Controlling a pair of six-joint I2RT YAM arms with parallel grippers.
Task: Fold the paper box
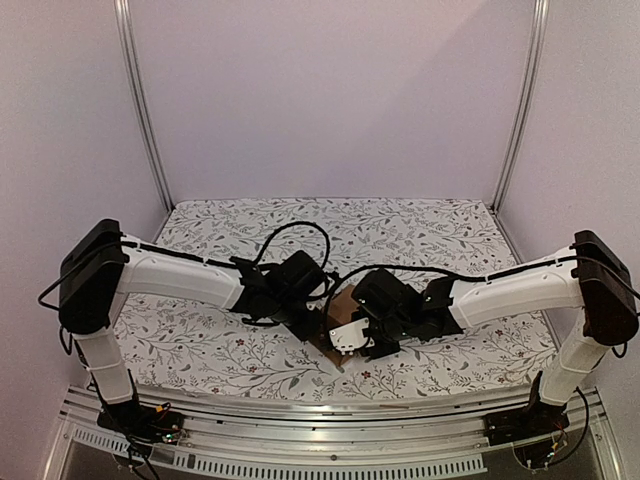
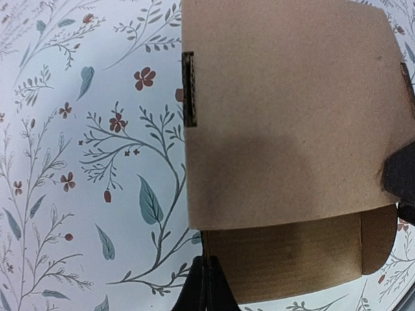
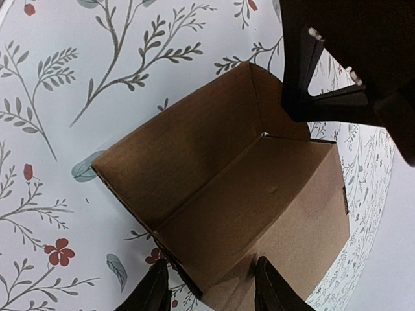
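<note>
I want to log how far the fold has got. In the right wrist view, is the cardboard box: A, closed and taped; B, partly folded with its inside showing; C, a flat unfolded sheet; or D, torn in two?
B: the box shows two brown panels meeting at a crease with an end flap turned up, its inside open to view above the flowered cloth.

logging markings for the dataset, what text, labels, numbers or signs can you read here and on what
None can be read in any view.
The paper box is plain brown cardboard, no print.
The tablecloth has only a flower and leaf pattern.
The left arm and right arm show no legible label.
</note>
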